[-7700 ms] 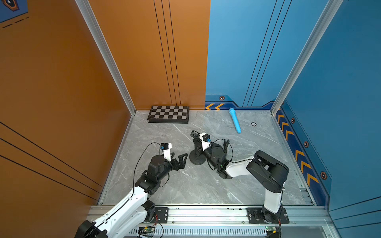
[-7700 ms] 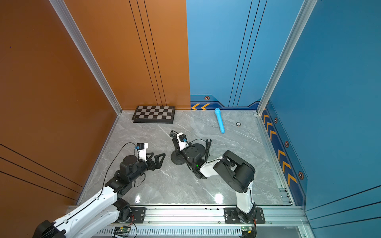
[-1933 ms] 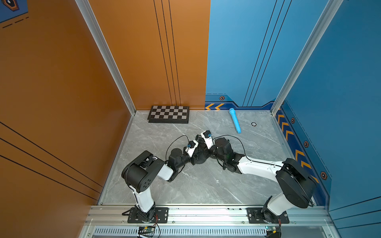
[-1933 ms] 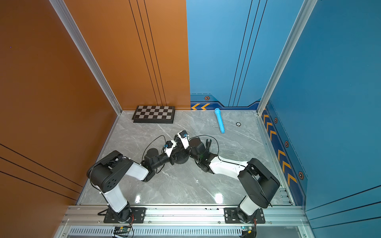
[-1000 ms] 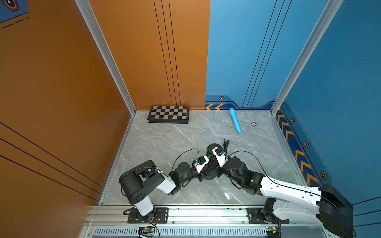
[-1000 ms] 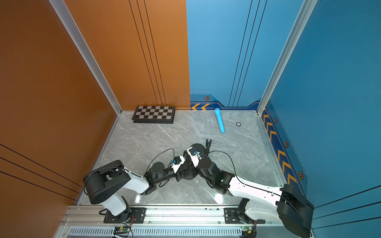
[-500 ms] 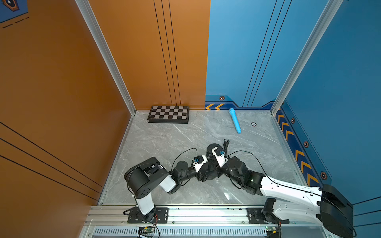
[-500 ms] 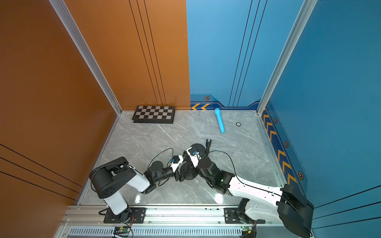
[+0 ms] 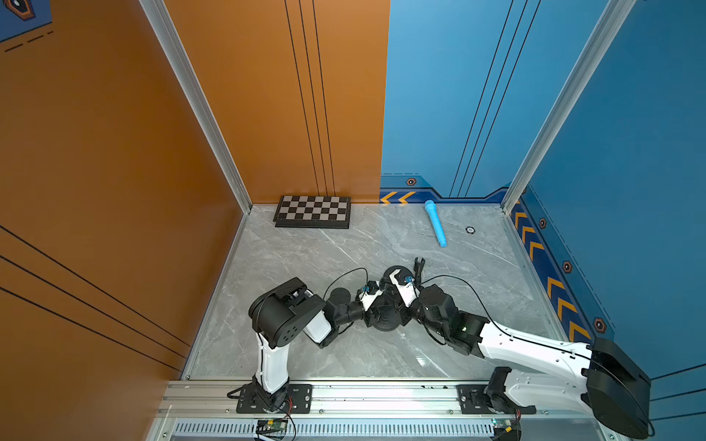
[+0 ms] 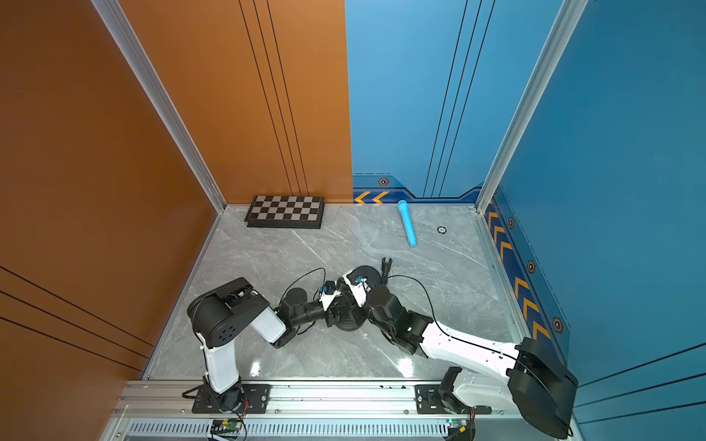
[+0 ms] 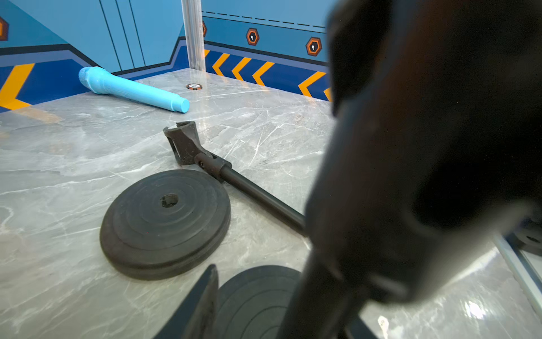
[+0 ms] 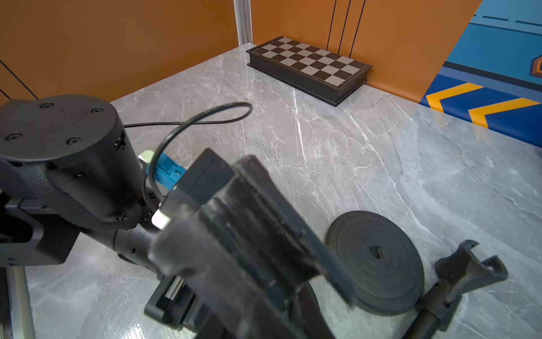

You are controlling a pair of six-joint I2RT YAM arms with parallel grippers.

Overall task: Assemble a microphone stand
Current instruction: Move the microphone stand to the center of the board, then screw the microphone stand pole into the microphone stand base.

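Two black ringed discs lie on the marble. The far disc (image 9: 397, 273) (image 11: 165, 223) (image 12: 375, 261) has a centre hole. Beside it lies the black pole with its clip (image 9: 419, 263) (image 11: 187, 143) (image 12: 469, 264). Its lower end runs under my right arm. The near disc (image 9: 386, 319) (image 11: 258, 299) sits below my left gripper's jaws. One finger (image 11: 208, 293) hangs over its rim, and the other is hidden. Both grippers, left (image 9: 376, 311) and right (image 9: 393, 305), crowd over this disc. The right jaws are blurred and hidden. A blue microphone (image 9: 435, 223) (image 11: 132, 89) lies at the back.
A folded chessboard (image 9: 313, 216) (image 12: 311, 69) rests against the orange back wall. A small round fitting (image 9: 470, 230) sits in the floor near the microphone. Cables loop from both wrists over the marble. Walls close in three sides and a rail (image 9: 382, 397) runs along the front.
The left arm's elbow has swung up and back while its gripper has come down to the near disc. The right arm has moved too, but the far disc, pole and microphone have not moved.
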